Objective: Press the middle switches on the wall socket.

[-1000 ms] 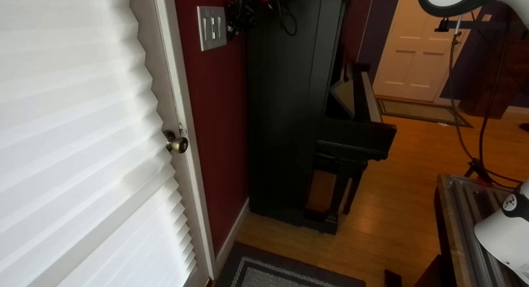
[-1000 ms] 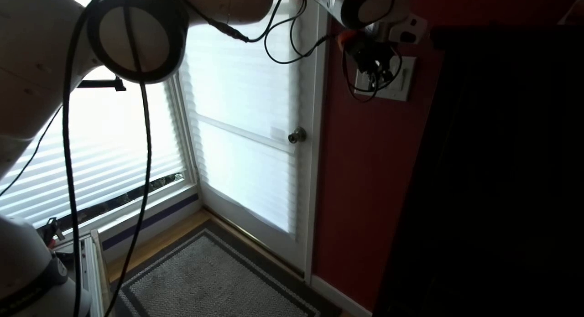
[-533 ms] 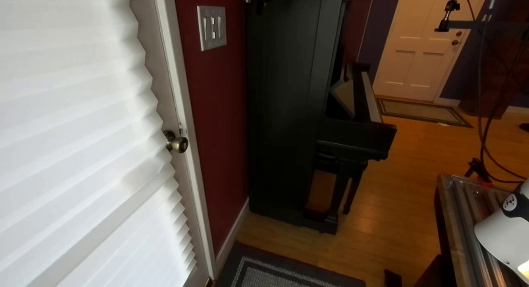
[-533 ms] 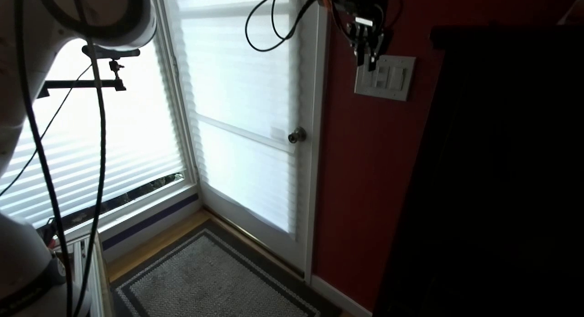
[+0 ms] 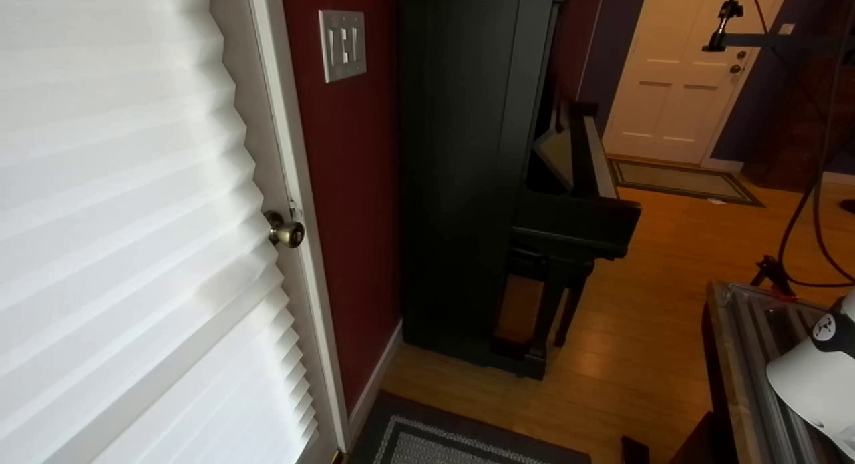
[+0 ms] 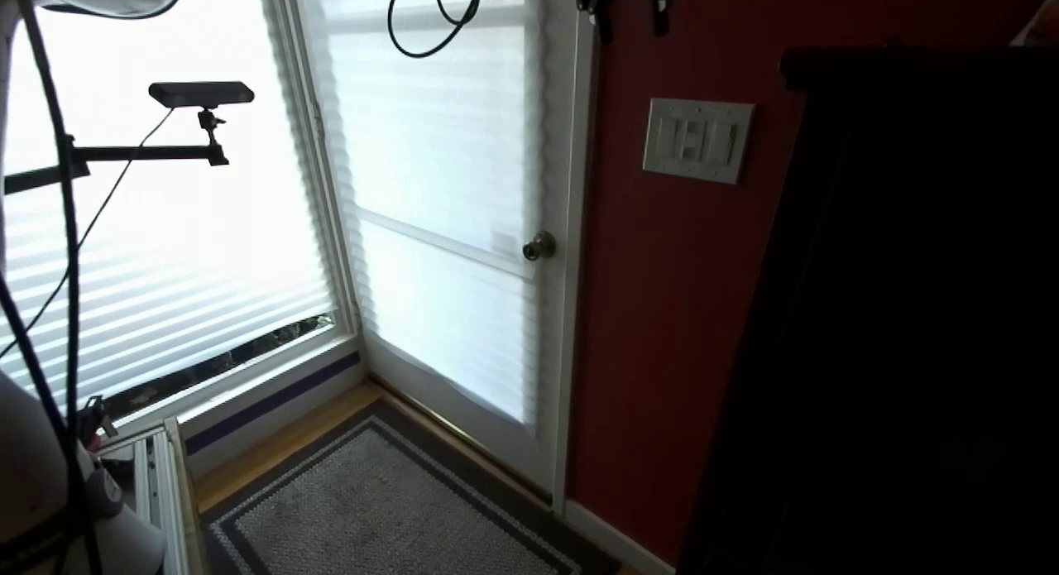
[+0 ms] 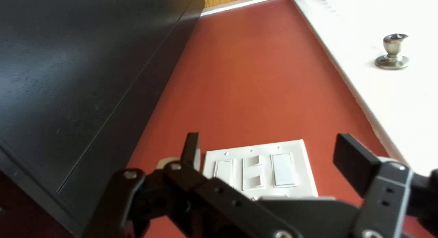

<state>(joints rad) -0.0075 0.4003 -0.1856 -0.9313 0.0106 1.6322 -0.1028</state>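
Black pincer (image 6: 634,29), jaws wide, above the wall socket (image 6: 697,140)

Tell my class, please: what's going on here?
A robot arm is handling nothing at this moment. Its tool hangs above the wall socket in an exterior view, jaws apart, not touching it. The aim is to press the middle switches; whether they have been pressed cannot be told.

Smooth plastic-looking wall socket (image 7: 258,170), satiny piano panel (image 7: 85,63), shiny metal doorknob (image 7: 393,49), rough woven rug (image 6: 389,496), glossy wooden floor (image 5: 668,290).
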